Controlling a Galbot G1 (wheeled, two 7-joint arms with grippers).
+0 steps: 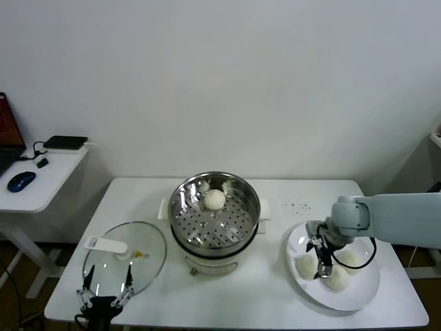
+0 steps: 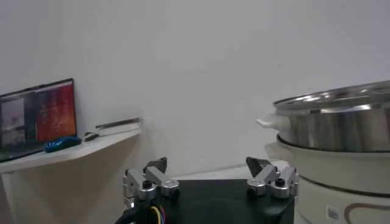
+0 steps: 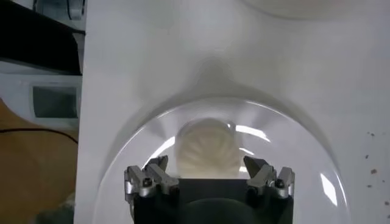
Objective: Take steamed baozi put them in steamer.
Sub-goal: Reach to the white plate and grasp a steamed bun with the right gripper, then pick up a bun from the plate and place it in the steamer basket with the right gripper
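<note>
Right gripper (image 3: 207,176) hung over plate (image 3: 317,158), fingers (image 3: 149,176) spread apart, one baozi (image 3: 206,149) between them, untouched, left gripper (image 1: 105,289) parked, fingers apart.

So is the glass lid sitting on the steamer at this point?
No, the glass lid lies flat on the table to the robot's left of the steamer, whose basket is uncovered.

Laptop (image 1: 5,131) cut by head view's left edge; right arm's far end runs off right edge; left pincer (image 1: 105,293) base cropped at bottom; specks (image 1: 298,205) on table (image 1: 138,200) too small to identify
</note>
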